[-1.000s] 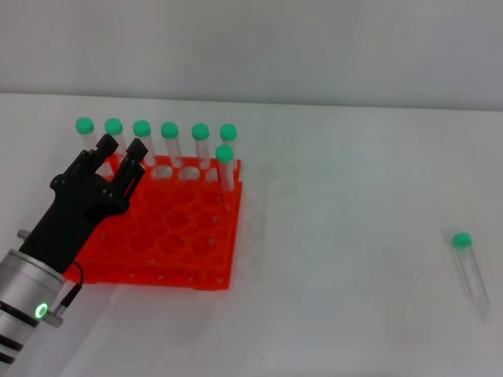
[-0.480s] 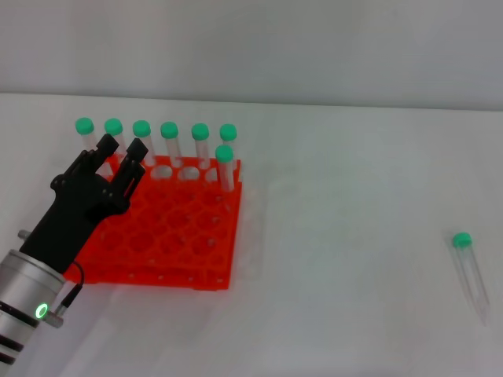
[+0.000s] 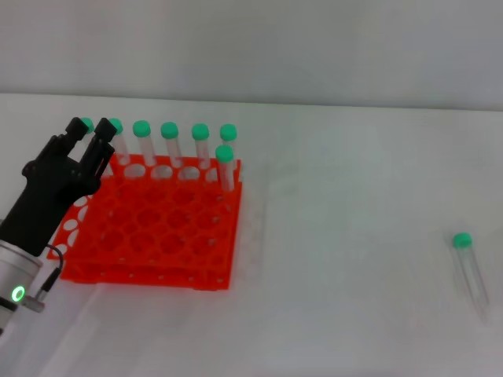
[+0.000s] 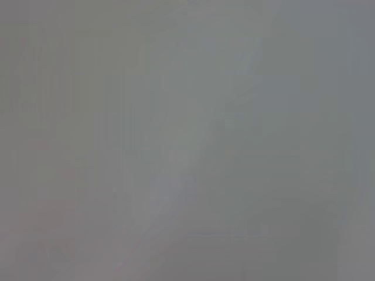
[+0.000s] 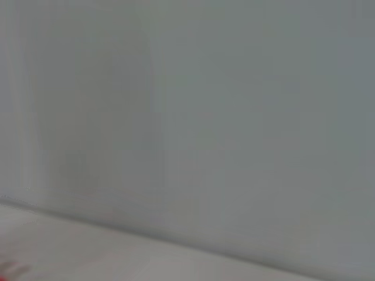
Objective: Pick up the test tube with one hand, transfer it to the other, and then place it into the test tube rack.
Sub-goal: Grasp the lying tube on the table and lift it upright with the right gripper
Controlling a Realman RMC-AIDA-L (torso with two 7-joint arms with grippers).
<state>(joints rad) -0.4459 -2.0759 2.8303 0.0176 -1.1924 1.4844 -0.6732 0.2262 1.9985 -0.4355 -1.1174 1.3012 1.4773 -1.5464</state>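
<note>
White table [image 3: 346,157] | left gripper [image 3: 88,133] fingers spread, empty, over test tube rack [image 3: 157,236] | test tube [image 3: 470,267] lying far right

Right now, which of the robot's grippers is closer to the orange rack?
Left. The left gripper hovers over the test tube rack's far-left corner, empty. The right gripper is out of view.

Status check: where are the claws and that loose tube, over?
Left claw open and empty, above the test tube rack at its far-left corner. Right claw out of view. Test tube lying on the table, far right, untouched. Nothing near it.
</note>
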